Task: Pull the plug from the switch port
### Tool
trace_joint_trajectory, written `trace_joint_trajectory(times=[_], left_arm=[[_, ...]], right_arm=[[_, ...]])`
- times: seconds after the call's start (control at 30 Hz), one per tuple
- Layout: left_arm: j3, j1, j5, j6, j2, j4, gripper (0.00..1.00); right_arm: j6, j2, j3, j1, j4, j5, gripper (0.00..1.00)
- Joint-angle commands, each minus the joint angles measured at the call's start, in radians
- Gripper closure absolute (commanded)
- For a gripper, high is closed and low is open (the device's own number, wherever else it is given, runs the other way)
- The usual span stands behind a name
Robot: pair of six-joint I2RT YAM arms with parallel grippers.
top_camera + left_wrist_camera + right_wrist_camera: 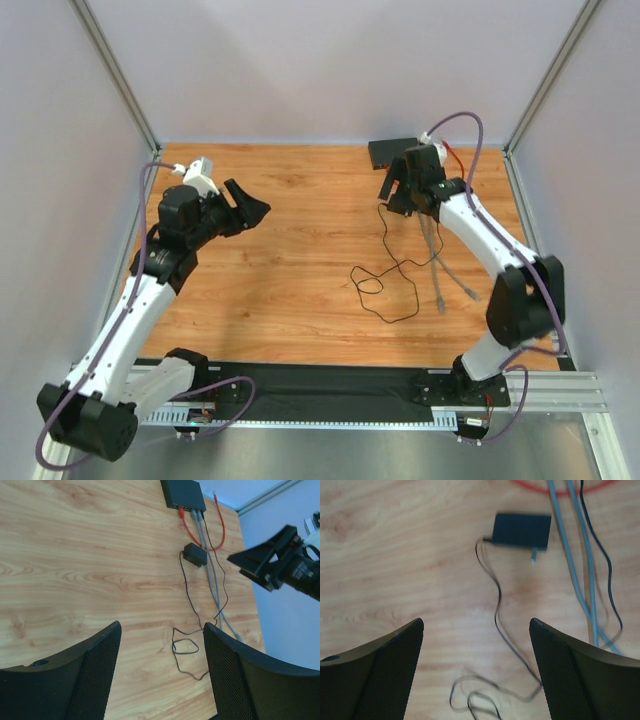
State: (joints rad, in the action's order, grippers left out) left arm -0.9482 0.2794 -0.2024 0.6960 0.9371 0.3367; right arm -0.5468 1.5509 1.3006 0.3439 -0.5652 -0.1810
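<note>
work surface (290, 290): light brown wood-grain board, smooth and matt.

switch (183, 492): flat black rectangular box with a plain matt casing. it lies flat at the far right of the board. the row of sockets (187, 506) is on the edge that faces the arms.

socket contents: the plugs (198, 514) are seated in the row. a red cable (187, 526) and two grey cables (212, 577) lead out of it toward the near side. the plugs are too small to count exactly.

adapter (521, 530): small black square block, blurred in the right wrist view. it sits just in front of the switch, beside the grey cables. a thin black cord (495, 590) trails from it in loose loops across the board.

left gripper (162, 675): jaws spread wide with nothing between them. it is over the left half of the board, well apart from the switch.

right gripper (477, 670): jaws spread wide and empty. it hangs above the adapter, near the switch, and touches no cable. the inner faces of its fingers (385, 680) are black with a fine mesh texture.
</note>
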Motion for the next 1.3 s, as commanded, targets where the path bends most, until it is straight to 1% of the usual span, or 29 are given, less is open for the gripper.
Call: trace_joint_trajectory(times=[0.0,0.03,0.07,0.13,0.17,0.2,0.23,0.27,0.3,0.33,0.37,0.4,0.43,0.47,0.5,0.53,0.57,0.6,0.63,0.67,0.7,0.77,0.83,0.9,1.03,1.1,1.17,1.27], left_arm=[[-0.079,0.007,-0.026,-0.033,0.106,-0.175,0.26],[-0.096,0.012,-0.025,-0.039,0.138,-0.200,0.26],[-0.134,0.024,-0.016,-0.058,0.202,-0.211,0.26],[-0.164,0.037,0.006,-0.073,0.271,-0.269,0.27],[-0.172,0.043,0.018,-0.081,0.304,-0.309,0.27],[-0.178,0.043,0.027,-0.075,0.371,-0.409,0.29],[-0.182,0.043,0.041,-0.069,0.405,-0.451,0.29],[-0.193,0.044,0.060,-0.061,0.470,-0.490,0.30],[-0.201,0.046,0.072,-0.059,0.505,-0.530,0.30],[-0.213,0.047,0.084,-0.056,0.541,-0.610,0.30],[-0.254,0.047,0.083,-0.056,0.621,-0.642,0.30],[-0.283,0.050,0.078,-0.072,0.665,-0.684,0.31],[-0.319,0.052,0.077,-0.085,0.710,-0.689,0.32],[-0.393,0.055,0.081,-0.101,0.794,-0.685,0.32],[-0.434,0.053,0.083,-0.102,0.831,-0.658,0.32],[-0.505,0.053,0.078,-0.096,0.895,-0.633,0.32],[-0.529,0.055,0.064,-0.095,0.920,-0.618,0.32],[-0.538,0.055,0.045,-0.092,0.936,-0.639,0.34],[-0.517,0.061,0.026,-0.089,0.948,-0.665,0.34],[-0.500,0.066,0.021,-0.087,0.951,-0.709,0.34],[-0.486,0.067,0.015,-0.087,0.953,-0.720,0.34],[-0.469,0.076,-0.003,-0.087,0.967,-0.717,0.34],[-0.466,0.081,-0.043,-0.081,0.979,-0.702,0.34],[-0.446,0.084,-0.087,-0.085,0.974,-0.693,0.34],[-0.403,0.092,-0.095,-0.107,0.953,-0.683,0.34],[-0.377,0.093,-0.110,-0.093,0.956,-0.696,0.34],[-0.359,0.095,-0.130,-0.056,0.960,-0.743,0.34],[-0.340,0.096,-0.147,-0.044,0.964,-0.752,0.35]], right_arm=[[0.067,0.194,0.201,-0.066,0.143,-0.019,0.13],[0.065,0.246,0.291,-0.089,0.152,-0.011,0.15],[0.055,0.343,0.345,-0.100,0.153,0.001,0.18],[0.051,0.437,0.445,-0.114,0.140,0.011,0.19],[0.054,0.521,0.545,-0.123,0.139,0.021,0.21],[0.077,0.559,0.590,-0.123,0.140,0.014,0.21],[0.094,0.595,0.674,-0.121,0.146,0.008,0.21],[0.108,0.662,0.713,-0.121,0.145,-0.011,0.21],[0.138,0.696,0.761,-0.121,0.139,-0.017,0.21],[0.159,0.727,0.799,-0.123,0.116,-0.020,0.21],[0.172,0.773,0.859,-0.123,0.105,-0.026,0.21],[0.201,0.793,0.877,-0.123,0.099,-0.026,0.21],[0.217,0.808,0.887,-0.125,0.100,-0.022,0.21],[0.229,0.827,0.890,-0.125,0.105,-0.028,0.21],[0.240,0.834,0.882,-0.128,0.120,-0.037,0.21],[0.243,0.848,0.879,-0.132,0.126,-0.043,0.21],[0.242,0.854,0.879,-0.132,0.126,-0.048,0.21],[0.236,0.860,0.885,-0.138,0.125,-0.037,0.21],[0.235,0.873,0.885,-0.140,0.126,-0.005,0.21],[0.232,0.879,0.891,-0.143,0.120,0.003,0.21],[0.232,0.885,0.896,-0.146,0.116,0.005,0.21],[0.225,0.910,0.919,-0.149,0.082,-0.003,0.20],[0.199,0.934,0.959,-0.161,0.048,0.029,0.21],[0.183,0.931,0.930,-0.174,0.045,0.047,0.21],[0.182,0.936,0.917,-0.177,0.044,0.060,0.22],[0.180,0.942,0.921,-0.178,0.033,0.067,0.24],[0.177,0.942,0.921,-0.177,0.024,0.081,0.25],[0.176,0.930,0.891,-0.178,0.043,0.112,0.28]])
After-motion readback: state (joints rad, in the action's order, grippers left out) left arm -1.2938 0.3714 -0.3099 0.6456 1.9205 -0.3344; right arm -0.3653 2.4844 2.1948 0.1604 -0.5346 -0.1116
